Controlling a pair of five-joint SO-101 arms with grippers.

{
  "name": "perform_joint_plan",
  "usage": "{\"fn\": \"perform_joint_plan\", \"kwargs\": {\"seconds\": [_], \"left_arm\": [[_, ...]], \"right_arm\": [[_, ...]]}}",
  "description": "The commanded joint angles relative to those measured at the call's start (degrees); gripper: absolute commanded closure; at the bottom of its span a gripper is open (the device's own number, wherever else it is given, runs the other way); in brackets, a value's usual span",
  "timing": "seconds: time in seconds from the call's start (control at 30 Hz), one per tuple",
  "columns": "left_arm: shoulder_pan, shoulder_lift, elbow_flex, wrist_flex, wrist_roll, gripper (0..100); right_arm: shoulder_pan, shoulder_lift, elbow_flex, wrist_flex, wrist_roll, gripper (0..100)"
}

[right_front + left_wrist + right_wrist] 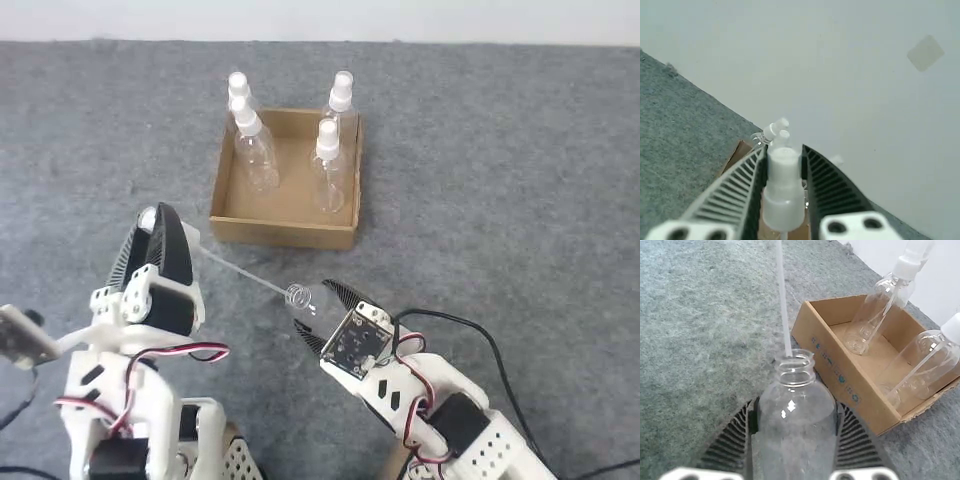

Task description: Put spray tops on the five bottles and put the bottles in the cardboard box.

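My left gripper point(163, 238) is shut on a white spray top point(784, 175) whose thin dip tube point(240, 268) slants across toward the other arm. My right gripper point(315, 308) is shut on a clear open bottle point(795, 425), held with its neck pointing at the tube. In the right wrist view the tube point(782, 305) ends right at the bottle's mouth point(796, 365). The cardboard box point(285, 232) stands behind both arms. It holds several capped clear bottles, such as those at the front left point(255, 150) and front right point(330, 170).
Grey carpet point(500, 180) covers the table on all sides of the box. The right arm's cable point(480, 335) lies on the carpet by its base. A pale wall point(840, 60) rises behind the box.
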Motion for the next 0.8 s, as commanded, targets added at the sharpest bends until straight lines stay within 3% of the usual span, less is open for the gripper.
{"fn": "perform_joint_plan", "kwargs": {"seconds": [0.0,0.27,0.77], "left_arm": [[0.6,-1.3,-0.3,0.2,-0.6,99],[10.7,-1.2,-0.2,5.4,-5.5,99],[22.7,-1.2,-0.1,12.7,-9.3,99]], "right_arm": [[-0.4,-1.1,1.2,0.2,0.8,98.2],[-0.4,-1.1,1.2,0.1,0.8,98.2],[-0.5,-1.1,1.2,-4.5,0.3,98.2]]}}
